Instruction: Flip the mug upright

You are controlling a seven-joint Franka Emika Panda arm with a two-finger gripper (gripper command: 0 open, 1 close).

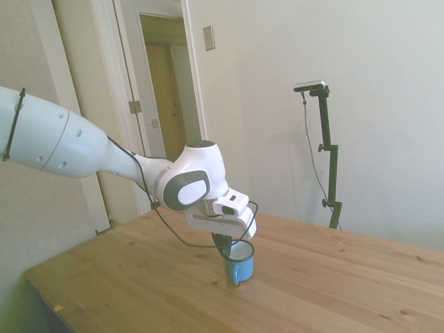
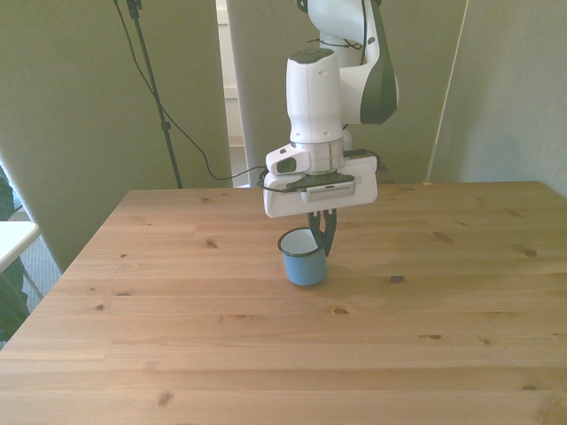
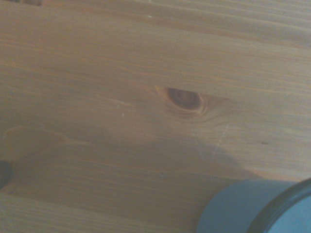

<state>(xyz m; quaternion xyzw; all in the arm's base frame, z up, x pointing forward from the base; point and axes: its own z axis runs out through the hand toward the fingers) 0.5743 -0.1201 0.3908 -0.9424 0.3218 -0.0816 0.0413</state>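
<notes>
We see a wooden table w/ dark knots, a pale wall behind, an open doorway nearby.

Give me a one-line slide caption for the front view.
The gripper grips the rim of the blue mug, which hangs slightly tilted, mouth up, just above the wooden table.

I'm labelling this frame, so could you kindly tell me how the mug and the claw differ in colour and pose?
The mug is blue, white inside; the claw is dark. The mug is held slightly tilted, mouth up, just above the table; the claw hangs downward over it, gripping its rim. They touch at that rim.
</notes>
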